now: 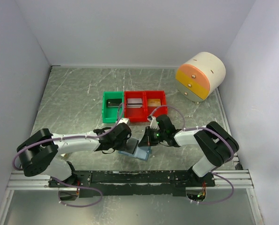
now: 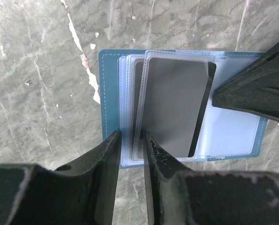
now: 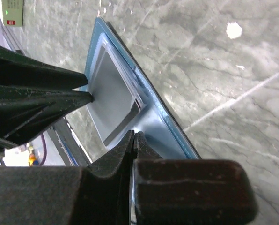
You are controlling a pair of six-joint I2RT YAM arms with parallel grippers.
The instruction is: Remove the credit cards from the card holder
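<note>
The card holder (image 1: 143, 153) lies open on the table between both arms, slate-blue outside (image 2: 108, 93), light-blue inside (image 3: 167, 125). A dark grey credit card (image 2: 174, 108) sits in a clear sleeve, its right edge poking out; it also shows in the right wrist view (image 3: 112, 93). My left gripper (image 2: 130, 137) stands narrowly open over the sleeves' near edge, with the stacked sleeve edges in the gap. The right gripper (image 3: 135, 135) is shut on nothing, its tips down on the holder's inner right half. It shows as a dark wedge in the left wrist view (image 2: 252, 89).
Behind the holder stand a green bin (image 1: 112, 107) and two red bins (image 1: 135, 106) (image 1: 155, 101). A cream round drawer box with an orange front (image 1: 200, 76) sits at the back right. White walls close three sides; a metal rail (image 1: 130, 177) runs along the near edge.
</note>
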